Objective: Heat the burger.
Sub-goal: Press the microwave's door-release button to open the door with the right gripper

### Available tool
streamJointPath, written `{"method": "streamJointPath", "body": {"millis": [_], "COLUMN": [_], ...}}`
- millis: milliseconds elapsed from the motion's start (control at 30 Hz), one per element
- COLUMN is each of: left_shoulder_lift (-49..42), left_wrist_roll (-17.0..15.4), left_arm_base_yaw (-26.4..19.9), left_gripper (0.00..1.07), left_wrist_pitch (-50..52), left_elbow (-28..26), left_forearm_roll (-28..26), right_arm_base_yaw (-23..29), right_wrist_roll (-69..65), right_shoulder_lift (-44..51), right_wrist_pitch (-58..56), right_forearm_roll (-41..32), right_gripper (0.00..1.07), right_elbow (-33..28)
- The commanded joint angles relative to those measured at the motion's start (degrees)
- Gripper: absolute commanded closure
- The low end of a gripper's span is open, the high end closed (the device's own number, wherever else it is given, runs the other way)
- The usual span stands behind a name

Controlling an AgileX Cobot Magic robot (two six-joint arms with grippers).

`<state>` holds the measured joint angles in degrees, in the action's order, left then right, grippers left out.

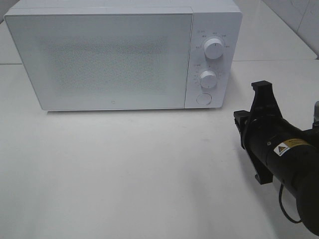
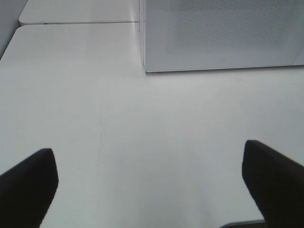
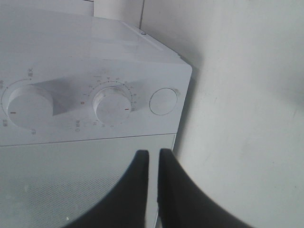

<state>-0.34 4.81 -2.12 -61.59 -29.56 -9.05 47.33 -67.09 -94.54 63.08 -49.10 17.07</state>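
Nowhere in my three views does the burger show, so where it is I cannot tell. What I do see is the white microwave (image 1: 99, 55) standing at the back of the white table (image 1: 124, 169), its door (image 1: 104, 99) closed; the door's speckled window is too cloudy to see through (I can make out nothing behind it).

To the right of the door runs the control panel, with an upper knob (image 1: 214, 48), a lower knob (image 1: 208, 78) beneath it and a round button (image 1: 203, 98) lowest of all. My right wrist camera looks at that panel: the same two knobs (image 3: 29, 105) (image 3: 111, 104) and the button (image 3: 163, 101) sit in one row.

My right claw (image 1: 260, 85) hangs over the table near the microwave's front right corner, apart from it, tips aimed toward the back of the table. Its two black fingers (image 3: 175, 190) stand almost together, only a thin slit between them, and nothing is caught there, so I call it closed and empty (image 3: 153, 154). A yellow warning label (image 1: 290, 146) shows on the black arm behind it.

My left claw (image 2: 147, 149) is spread wide, one finger (image 2: 28, 185) at each side of its view, bare table (image 2: 142, 118) between them. Ahead of it the microwave's (image 2: 223, 33) front left corner rests on the table, well apart from the fingers. This claw grips nothing.
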Motion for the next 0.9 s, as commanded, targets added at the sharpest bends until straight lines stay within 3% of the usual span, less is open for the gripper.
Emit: {"method": "streamJointPath", "body": {"millis": [33, 433, 900], "left_shoulder_lift": [-1.32, -1.32, -1.32], "left_wrist_roll": [0.11, 0.11, 0.11], "left_arm_base_yaw": [0.17, 0.17, 0.17], "left_gripper": [0.09, 0.09, 0.09], "left_wrist_pitch": [0.52, 0.52, 0.52], "left_elbow": [0.06, 0.06, 0.06], "left_forearm_roll": [-0.40, -0.40, -0.40], "right_arm_base_yaw": [0.17, 0.00, 0.00], "right_wrist_roll": [-3.04, -3.21, -7.28], "right_shoulder_lift": [-0.17, -0.34, -9.51], "right_wrist_pitch": [-0.40, -1.38, -1.32], "right_forearm_roll": [0.57, -1.09, 0.17], "right_gripper": [1.07, 1.07, 1.07], "right_elbow": [-0.06, 0.11, 7.28]}}
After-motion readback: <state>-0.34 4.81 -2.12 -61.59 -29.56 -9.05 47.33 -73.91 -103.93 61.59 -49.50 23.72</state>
